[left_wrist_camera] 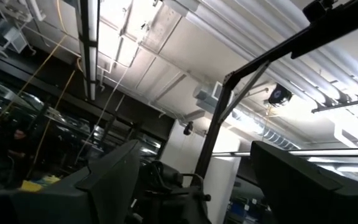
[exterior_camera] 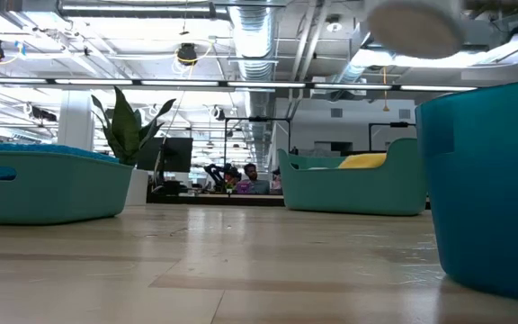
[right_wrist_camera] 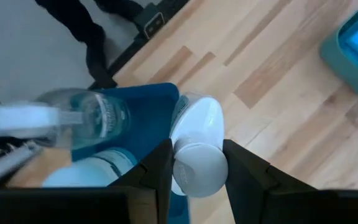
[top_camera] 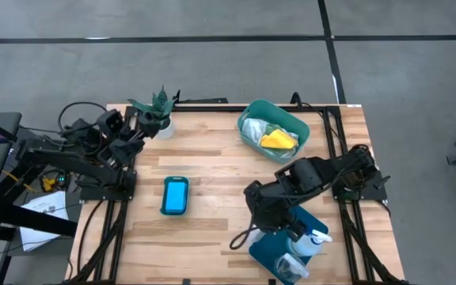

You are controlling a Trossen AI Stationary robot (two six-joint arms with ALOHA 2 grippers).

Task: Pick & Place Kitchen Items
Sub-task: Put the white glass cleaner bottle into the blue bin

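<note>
My right pincer [right_wrist_camera: 194, 171] grips the white bottle [right_wrist_camera: 197, 146]; left pincer [left_wrist_camera: 185, 180] wide; cloths [top_camera: 269, 134] binned, sponge [top_camera: 175, 195] remains.

The small white bottle [right_wrist_camera: 197, 149] sits between the right fingers [right_wrist_camera: 247, 168], over the near-right tub [top_camera: 271, 249].

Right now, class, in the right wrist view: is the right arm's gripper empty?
No: the right gripper has its jaws closed on the small white bottle.

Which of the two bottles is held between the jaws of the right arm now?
The small white bottle, clamped between the right jaws. The spray bottle lies free beside it in the dark-blue bin.
</note>
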